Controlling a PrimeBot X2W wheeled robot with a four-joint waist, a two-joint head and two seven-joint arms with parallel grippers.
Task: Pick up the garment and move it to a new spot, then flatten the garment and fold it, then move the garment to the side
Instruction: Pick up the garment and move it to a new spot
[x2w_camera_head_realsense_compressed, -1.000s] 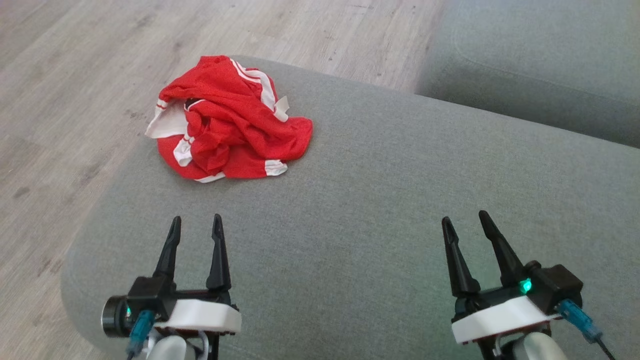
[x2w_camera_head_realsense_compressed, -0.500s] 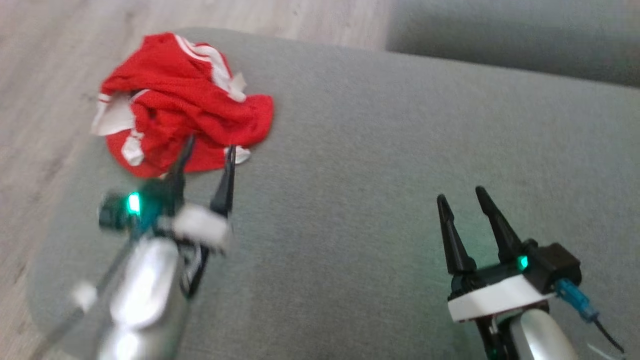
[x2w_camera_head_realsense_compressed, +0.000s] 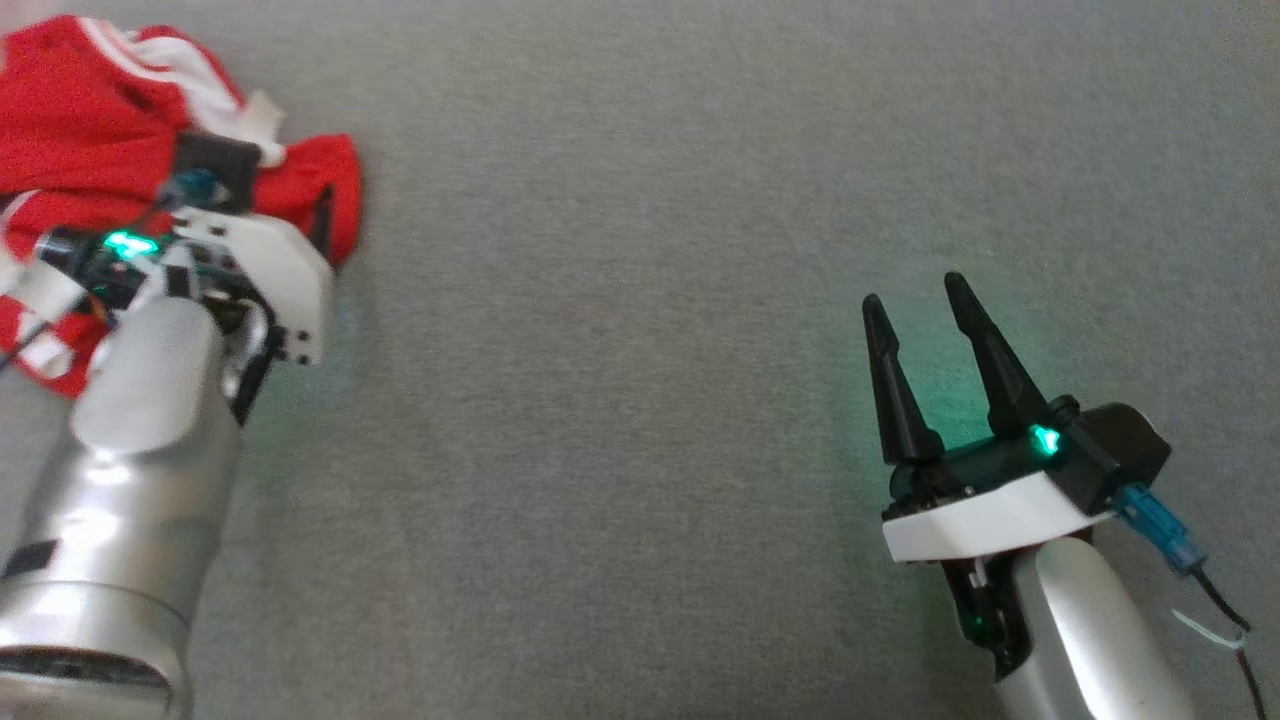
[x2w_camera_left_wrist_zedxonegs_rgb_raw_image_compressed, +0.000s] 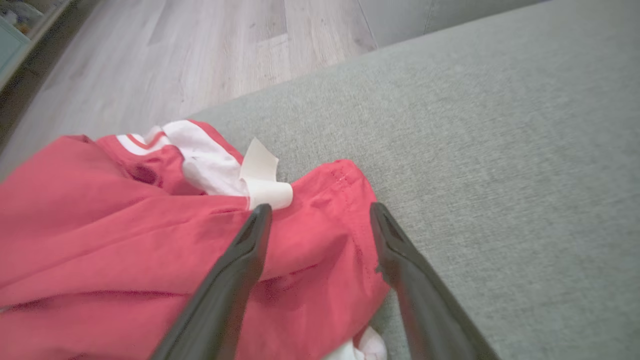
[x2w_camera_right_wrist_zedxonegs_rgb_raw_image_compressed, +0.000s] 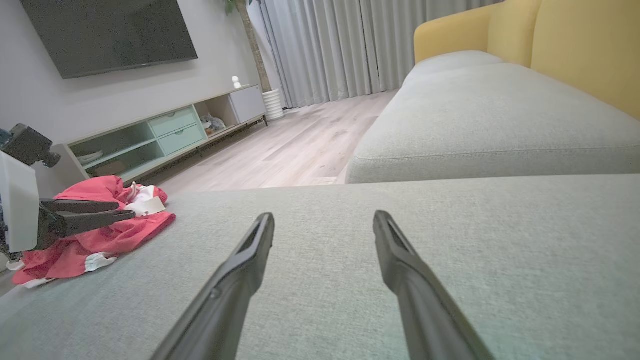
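Note:
The garment (x2w_camera_head_realsense_compressed: 70, 110) is a crumpled red piece with white stripes, lying on the grey cushion (x2w_camera_head_realsense_compressed: 640, 300) at the head view's top left. My left gripper (x2w_camera_left_wrist_zedxonegs_rgb_raw_image_compressed: 320, 209) is open, and its two dark fingers reach over the garment's (x2w_camera_left_wrist_zedxonegs_rgb_raw_image_compressed: 125, 240) near right edge with red cloth between them. From the right wrist view the left gripper (x2w_camera_right_wrist_zedxonegs_rgb_raw_image_compressed: 127, 209) hovers just above the heap (x2w_camera_right_wrist_zedxonegs_rgb_raw_image_compressed: 95, 235); I cannot tell whether it touches. My right gripper (x2w_camera_head_realsense_compressed: 913, 290) stands open above bare cushion at the lower right, empty (x2w_camera_right_wrist_zedxonegs_rgb_raw_image_compressed: 324, 215).
Pale wood floor (x2w_camera_left_wrist_zedxonegs_rgb_raw_image_compressed: 200, 60) lies just beyond the cushion's far edge behind the garment. A second grey seat (x2w_camera_right_wrist_zedxonegs_rgb_raw_image_compressed: 490, 115) with a yellow backrest (x2w_camera_right_wrist_zedxonegs_rgb_raw_image_compressed: 585, 45) stands to the right, and a low TV cabinet (x2w_camera_right_wrist_zedxonegs_rgb_raw_image_compressed: 165, 135) lines the far wall.
The head camera has tipped down and closer, shifting the whole picture. My left arm has reached forward from the near edge to the garment. The right gripper has moved a little and come lower, still open.

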